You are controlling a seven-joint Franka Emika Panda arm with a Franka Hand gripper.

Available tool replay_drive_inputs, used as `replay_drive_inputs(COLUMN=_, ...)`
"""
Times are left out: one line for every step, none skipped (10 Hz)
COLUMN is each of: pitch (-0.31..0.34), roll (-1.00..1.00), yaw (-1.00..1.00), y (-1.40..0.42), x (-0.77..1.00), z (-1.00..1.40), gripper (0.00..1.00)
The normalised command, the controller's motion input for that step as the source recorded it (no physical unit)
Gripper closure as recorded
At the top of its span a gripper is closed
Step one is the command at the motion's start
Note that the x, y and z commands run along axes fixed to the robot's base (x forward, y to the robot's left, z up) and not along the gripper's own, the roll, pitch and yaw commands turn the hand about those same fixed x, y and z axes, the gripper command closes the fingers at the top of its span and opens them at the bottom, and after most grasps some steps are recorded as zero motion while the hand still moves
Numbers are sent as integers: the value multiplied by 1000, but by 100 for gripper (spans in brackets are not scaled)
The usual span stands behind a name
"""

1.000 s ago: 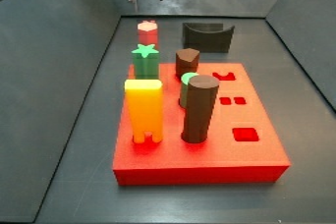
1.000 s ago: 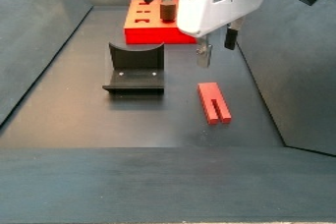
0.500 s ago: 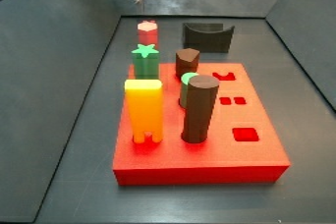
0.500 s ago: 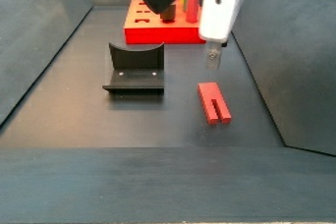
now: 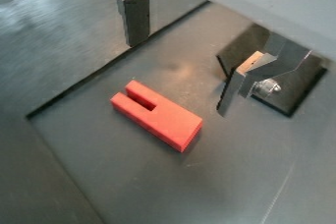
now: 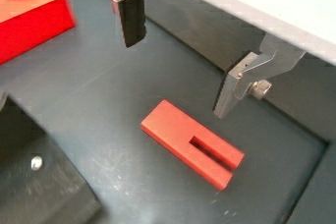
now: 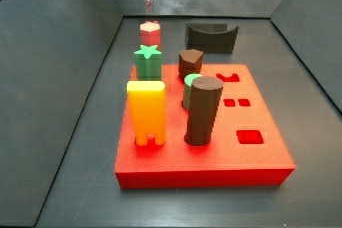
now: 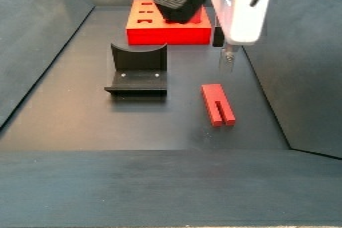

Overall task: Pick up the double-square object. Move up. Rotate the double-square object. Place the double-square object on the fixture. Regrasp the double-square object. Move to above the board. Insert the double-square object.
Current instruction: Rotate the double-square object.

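Gripper [image 6: 178,58] spread empty above 1 double-square object [image 6: 194,143] beside 1 fixture [image 8: 136,71].

No readable text, labels, brands or numbers on any object or surface.

The red double-square object [image 8: 217,105] lies flat on the counter [image 8: 147,122], groove up, beside the dark fixture [image 8: 136,70]; the open claw [image 6: 178,59] hangs above it.

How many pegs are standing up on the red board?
6, though one may hide another: yellow peg and brown cylinder in front, green star peg, green cylinder and dark peg behind, red peg farthest back.
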Motion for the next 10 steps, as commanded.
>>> replay_drive_inputs(pitch=-13, roll=1, yaw=1000, y=-1, x=39, z=-21, gripper=0)
replay_drive_inputs(pitch=-14, roll=2, yaw=1000, y=-1, x=39, z=-21, gripper=0)
replay_drive_inputs(pitch=-14, roll=2, yaw=1000, y=-1, x=39, z=-21, gripper=0)
replay_drive_inputs(pitch=-15, roll=2, yaw=1000, y=0, x=38, z=-21, gripper=0)
replay_drive_inputs(pitch=-16, roll=2, yaw=1000, y=-1, x=39, z=-21, gripper=0)
replay_drive_inputs(pitch=-17, roll=2, yaw=1000, y=0, x=38, z=-21, gripper=0)
replay_drive_inputs(pitch=-18, roll=2, yaw=1000, y=0, x=38, z=-21, gripper=0)
replay_drive_inputs(pitch=-19, roll=2, yaw=1000, y=0, x=38, z=-21, gripper=0)
replay_drive_inputs(pitch=-21, roll=2, yaw=1000, y=0, x=38, z=-21, gripper=0)
replay_drive_inputs(pitch=-22, roll=3, yaw=1000, y=0, x=38, z=-21, gripper=0)
